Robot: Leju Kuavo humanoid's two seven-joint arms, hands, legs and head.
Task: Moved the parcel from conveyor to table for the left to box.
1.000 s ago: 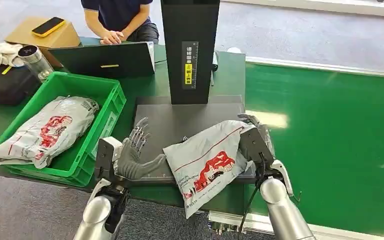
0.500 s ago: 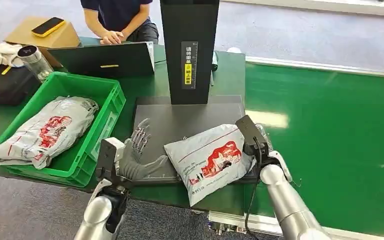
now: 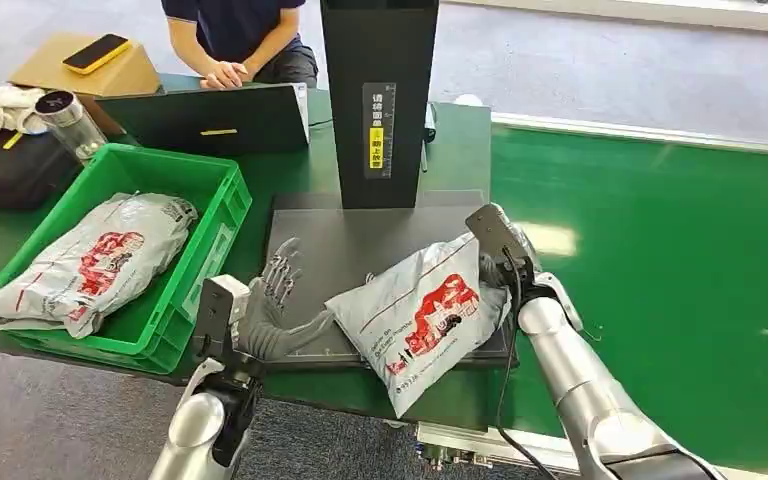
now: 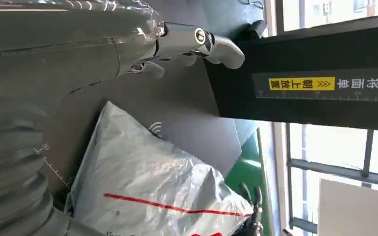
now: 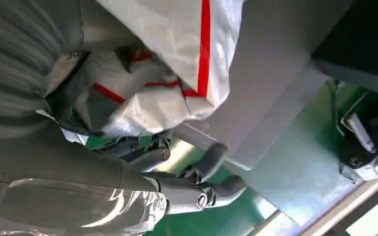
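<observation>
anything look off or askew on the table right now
The parcel lies crooked on the grey platform, one corner hanging past the table's front edge. The right hand is on it.

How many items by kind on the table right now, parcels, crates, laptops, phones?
Parcels: 2, one on the grey platform at the right hand, one in the crate
Green crates: 1
Laptops: 1
Yellow phones: 1
Total: 5
</observation>
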